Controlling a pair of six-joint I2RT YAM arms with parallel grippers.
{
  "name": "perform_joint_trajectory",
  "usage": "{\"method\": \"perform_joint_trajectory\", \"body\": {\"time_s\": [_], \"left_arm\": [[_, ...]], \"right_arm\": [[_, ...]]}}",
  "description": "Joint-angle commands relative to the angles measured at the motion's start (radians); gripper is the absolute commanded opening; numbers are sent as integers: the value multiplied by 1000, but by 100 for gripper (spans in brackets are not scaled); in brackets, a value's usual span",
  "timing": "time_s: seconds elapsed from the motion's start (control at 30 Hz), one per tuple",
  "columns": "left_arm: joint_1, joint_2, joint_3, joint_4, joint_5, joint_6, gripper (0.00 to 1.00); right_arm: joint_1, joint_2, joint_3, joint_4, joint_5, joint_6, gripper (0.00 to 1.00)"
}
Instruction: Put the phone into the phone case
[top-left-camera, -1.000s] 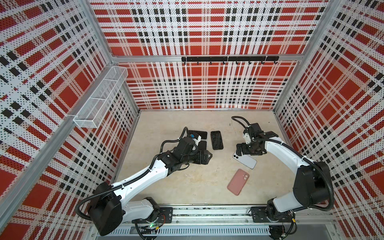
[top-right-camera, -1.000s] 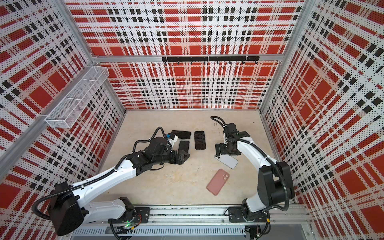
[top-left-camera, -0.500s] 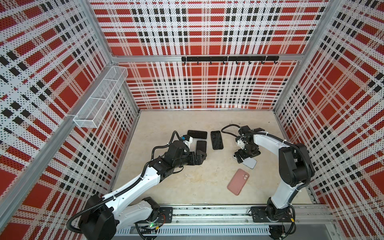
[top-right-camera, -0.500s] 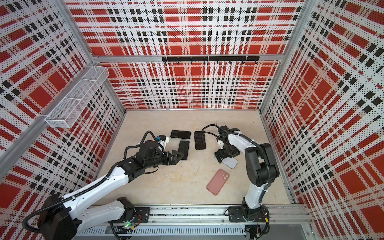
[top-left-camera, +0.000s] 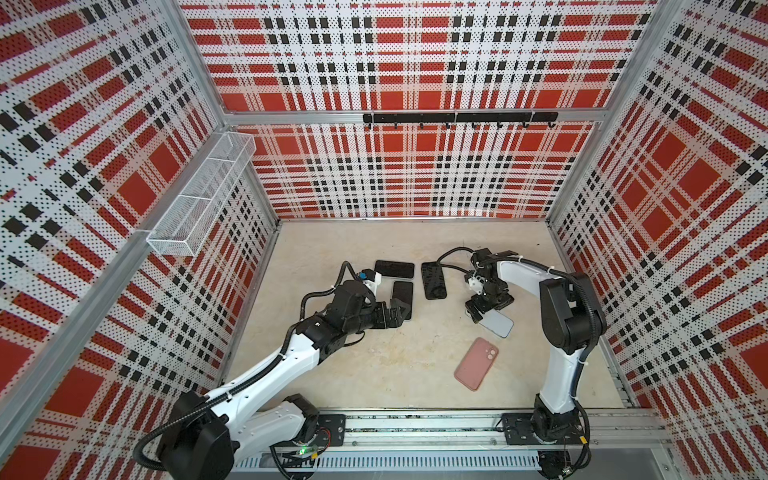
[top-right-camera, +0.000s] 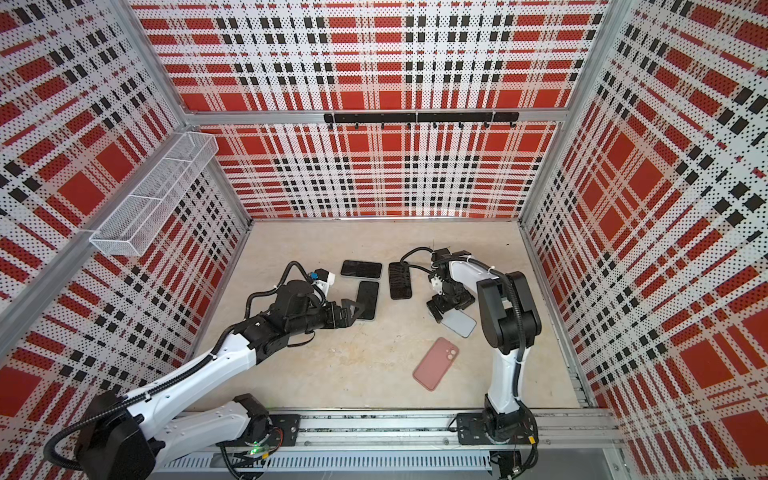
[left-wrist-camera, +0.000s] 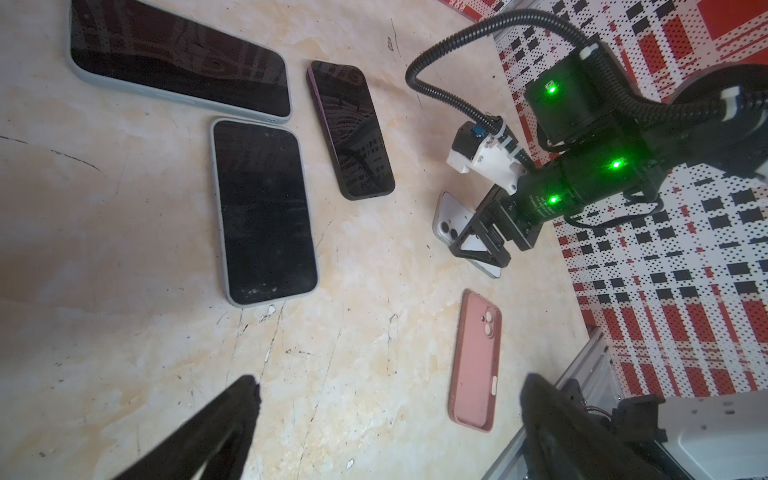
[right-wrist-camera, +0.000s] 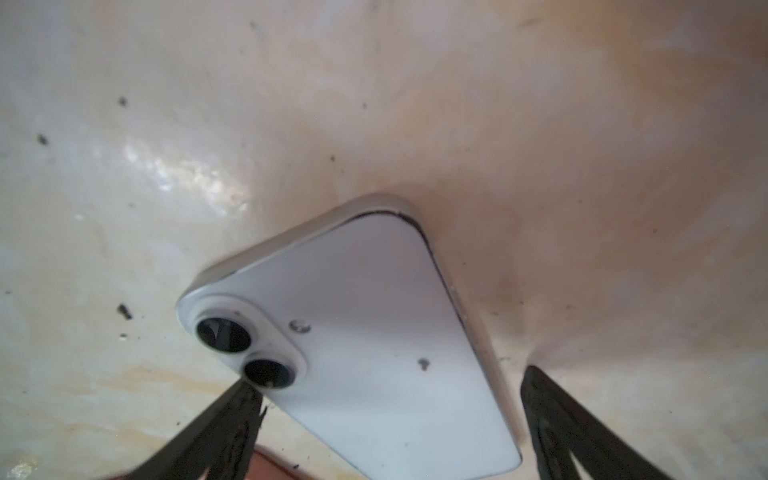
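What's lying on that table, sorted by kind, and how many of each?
Phones lying screen up: 3
Pale phone lying face down: 1
Pink phone case: 1
Total: 5
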Motion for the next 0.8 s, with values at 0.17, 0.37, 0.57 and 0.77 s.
{"method": "perform_joint_trajectory", "body": {"time_s": [0.17, 0.37, 0.57, 0.77], "left_arm": [[12, 5, 42, -26, -3, -3, 100], [13, 4, 50, -34, -10, -18, 99], [12, 2, 53, -25, -18, -18, 99], [-11, 13, 37, 33, -13, -44, 99]], "right_arm": [[-11, 64, -15, 13, -73, 58, 82], [-12, 88, -13, 37, -89, 134, 67], [-23, 42, -8, 122, -126, 236, 62], [-54, -18, -52, 258, -308, 368, 59]]}}
